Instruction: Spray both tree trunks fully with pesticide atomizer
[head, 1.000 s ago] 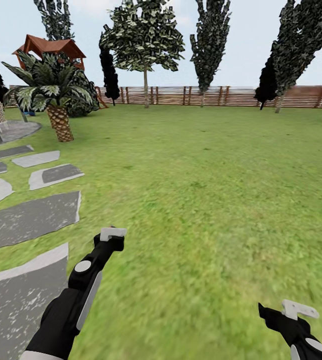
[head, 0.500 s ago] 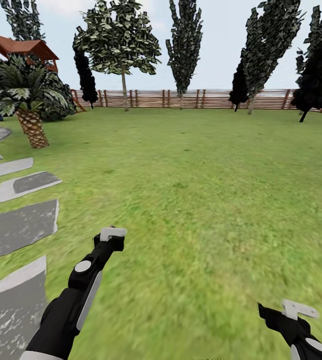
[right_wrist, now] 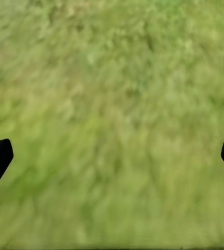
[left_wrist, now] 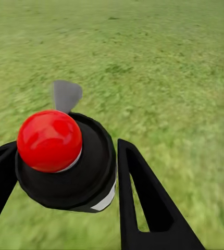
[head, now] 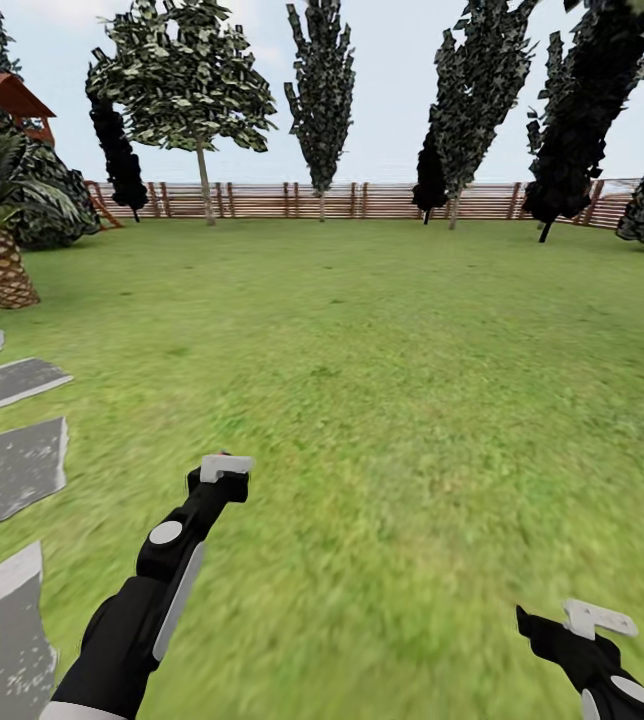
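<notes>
Two tools, listed near to far, places given from the brown horizontal-slat wooden fence (head: 362, 200).

1. Left tool (left_wrist: 65, 177): black fingers closed against the black round body of the pesticide atomizer with red dome cap (left_wrist: 49, 140), grey nozzle pointing ahead over the grass. In the head view it (head: 224, 470) hangs low, well short of the fence.
2. Right tool (right_wrist: 112, 156): black fingers spread wide, holding nothing, over bare lawn.
3. Green lawn (head: 392, 380): open ground all the way to the fence; nothing stands in the path.
4. Grey flat stepping stones (head: 12, 470): well short of the fence, off to the robot's left.
5. Short palm with criss-cross trunk (head: 2, 265): nearer the fence, same side; not a target.
6. Broad-crowned tree with bare grey-brown trunk (head: 204, 185): just before the fence; likely a spray target.
7. Dark narrow cypress-like trees (head: 322, 90): along the fence; to be passed over.

Step in hand, as judged: turn right, away from the broad-crowned tree. Hold the atomizer firmly and level, stop near a trunk, aim the nozzle squarely.
</notes>
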Motion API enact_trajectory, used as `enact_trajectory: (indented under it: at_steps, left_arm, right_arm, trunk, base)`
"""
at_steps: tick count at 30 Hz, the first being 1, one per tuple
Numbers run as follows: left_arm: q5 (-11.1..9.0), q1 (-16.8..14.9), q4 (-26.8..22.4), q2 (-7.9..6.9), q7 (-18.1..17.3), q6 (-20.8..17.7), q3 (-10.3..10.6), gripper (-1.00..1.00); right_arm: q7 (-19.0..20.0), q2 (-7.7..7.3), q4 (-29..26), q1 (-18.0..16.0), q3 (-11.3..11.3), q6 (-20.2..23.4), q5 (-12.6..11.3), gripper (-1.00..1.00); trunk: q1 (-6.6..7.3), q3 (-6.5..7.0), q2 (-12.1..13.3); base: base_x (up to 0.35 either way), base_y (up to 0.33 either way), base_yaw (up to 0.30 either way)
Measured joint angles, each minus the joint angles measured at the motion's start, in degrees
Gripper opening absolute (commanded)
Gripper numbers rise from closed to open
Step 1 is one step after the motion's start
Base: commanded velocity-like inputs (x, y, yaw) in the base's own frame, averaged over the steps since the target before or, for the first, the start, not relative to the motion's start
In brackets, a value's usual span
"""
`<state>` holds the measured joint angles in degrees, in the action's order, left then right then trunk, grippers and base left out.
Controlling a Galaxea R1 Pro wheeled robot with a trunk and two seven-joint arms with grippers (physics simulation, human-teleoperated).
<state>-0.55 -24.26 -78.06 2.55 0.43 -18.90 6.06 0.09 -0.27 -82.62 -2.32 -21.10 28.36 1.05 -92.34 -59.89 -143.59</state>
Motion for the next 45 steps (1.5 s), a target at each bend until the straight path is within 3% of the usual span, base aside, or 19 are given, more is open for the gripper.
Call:
enact_trajectory:
  at_steps: [45]
  left_arm:
    - [0.02,0.0,0.01,0.01,0.0,0.06,0.0,-1.0]
  right_arm:
    - [0.0,0.0,0.0,0.03,-0.02,0.0,0.0,1.0]
  trunk:
    - [0.03,1.46,0.01]
  base:
    - [0.0,0.0,-0.259]
